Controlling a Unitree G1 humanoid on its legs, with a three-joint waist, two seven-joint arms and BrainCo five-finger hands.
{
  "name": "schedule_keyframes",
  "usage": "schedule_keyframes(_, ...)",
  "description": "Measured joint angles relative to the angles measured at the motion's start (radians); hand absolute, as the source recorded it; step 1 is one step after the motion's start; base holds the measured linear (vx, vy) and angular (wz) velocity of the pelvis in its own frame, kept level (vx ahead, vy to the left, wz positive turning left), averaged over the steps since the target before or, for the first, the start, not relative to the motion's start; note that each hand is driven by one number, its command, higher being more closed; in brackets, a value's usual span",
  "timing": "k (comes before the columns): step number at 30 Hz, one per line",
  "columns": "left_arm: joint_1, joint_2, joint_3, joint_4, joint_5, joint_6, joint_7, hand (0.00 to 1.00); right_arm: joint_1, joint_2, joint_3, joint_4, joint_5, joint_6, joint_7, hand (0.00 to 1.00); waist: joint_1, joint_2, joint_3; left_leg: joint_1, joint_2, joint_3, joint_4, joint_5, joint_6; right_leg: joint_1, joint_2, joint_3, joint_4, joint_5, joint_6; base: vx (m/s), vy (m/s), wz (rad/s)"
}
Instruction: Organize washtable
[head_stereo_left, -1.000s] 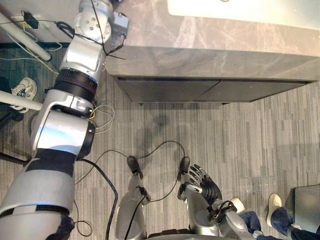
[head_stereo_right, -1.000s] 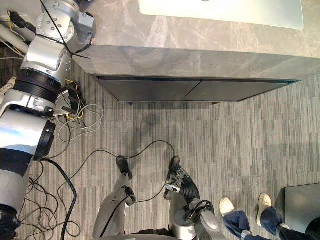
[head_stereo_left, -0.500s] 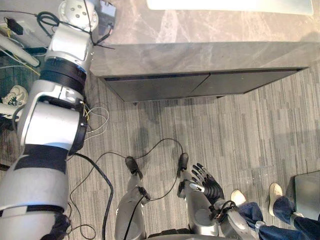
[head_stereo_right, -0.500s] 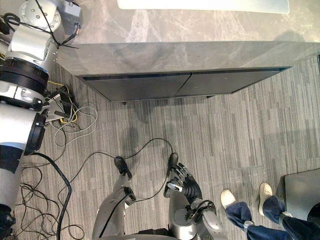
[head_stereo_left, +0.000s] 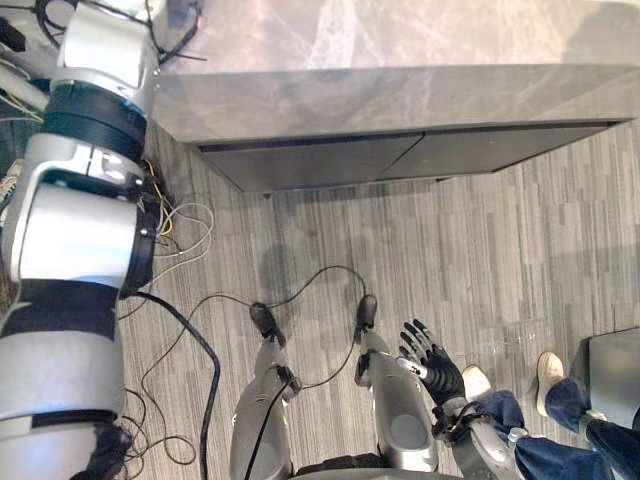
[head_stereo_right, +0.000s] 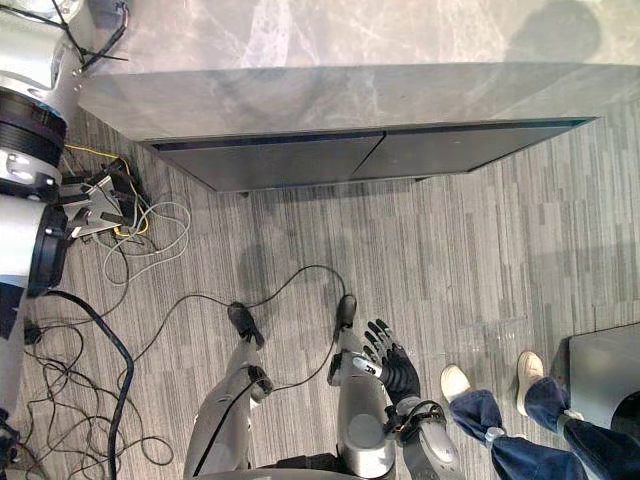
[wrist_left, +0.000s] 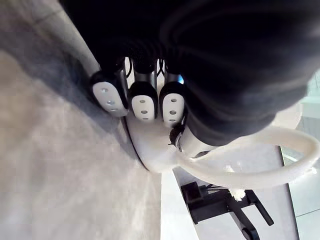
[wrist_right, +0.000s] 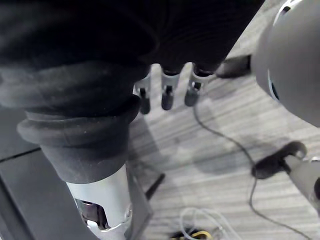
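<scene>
Right hand hangs low over the grey striped floor, fingers straight and spread, holding nothing. Left hand rests against a white curved object at the marble washtable; its fingers are closed. Dark cabinet fronts sit beneath the top. A person's shoes stand just beside the right hand.

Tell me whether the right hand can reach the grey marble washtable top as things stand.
Probably not yet. The right hand hangs low over the grey striped floor, fingers spread and empty, well short of the grey marble washtable top. Nothing stands between them, so raising the arm might do.
</scene>
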Motion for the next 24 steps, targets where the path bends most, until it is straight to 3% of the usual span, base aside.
schedule_keyframes(14, -0.031, 0.07, -0.021, 0.002, 0.0, -0.012, 0.007, 1.0, 0.006, 0.01, -0.02, -0.008, 0.019, -0.001, -0.002, 0.0, 0.0, 0.014, 0.008, -0.03, -0.001, 0.011, 0.0, 0.003, 0.004, -0.048, -0.001, 0.027, 0.012, -0.001, -0.002, 0.0, -0.018, -0.04)
schedule_keyframes(24, -0.011, 0.062, -0.015, -0.003, -0.019, -0.019, 0.002, 1.0, 0.006, 0.01, -0.019, -0.008, 0.019, -0.001, -0.003, 0.0, -0.001, 0.014, 0.008, -0.018, -0.002, 0.006, 0.0, 0.003, 0.004, -0.033, 0.001, 0.04, 0.011, -0.001, -0.001, 0.0, -0.011, 0.0)
